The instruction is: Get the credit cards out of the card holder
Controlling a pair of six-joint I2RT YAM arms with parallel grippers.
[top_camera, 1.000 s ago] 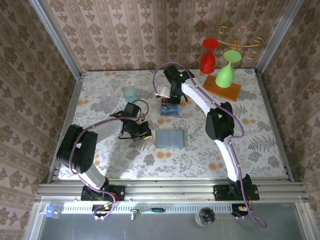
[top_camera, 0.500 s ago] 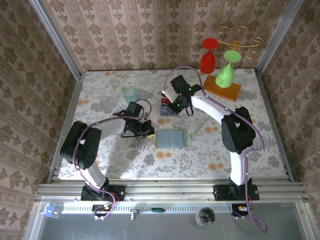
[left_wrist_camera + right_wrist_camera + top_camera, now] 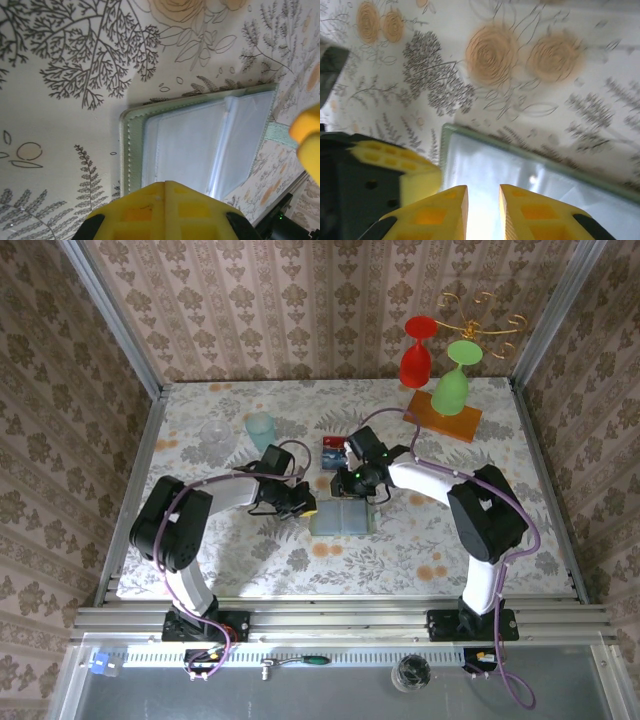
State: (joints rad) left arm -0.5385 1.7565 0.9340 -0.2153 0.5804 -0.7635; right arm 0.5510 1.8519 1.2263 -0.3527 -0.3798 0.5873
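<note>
your right fingers (image 3: 432, 215) have swung from the cards (image 3: 333, 444) down over the card holder (image 3: 343, 517) and are slightly parted. it lies open flat mid-counter (image 3: 250, 560): soft grey-green stitched rim, glossy clear rectangular pockets. your left fingers (image 3: 165, 205) are clenched at its left edge.

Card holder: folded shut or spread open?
Spread open: the card holder lies flat, two panels side by side, clear pockets facing up.

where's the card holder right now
The card holder lies open near the middle of the top view, left gripper at its left edge, right gripper over its far edge, cards just beyond.
</note>
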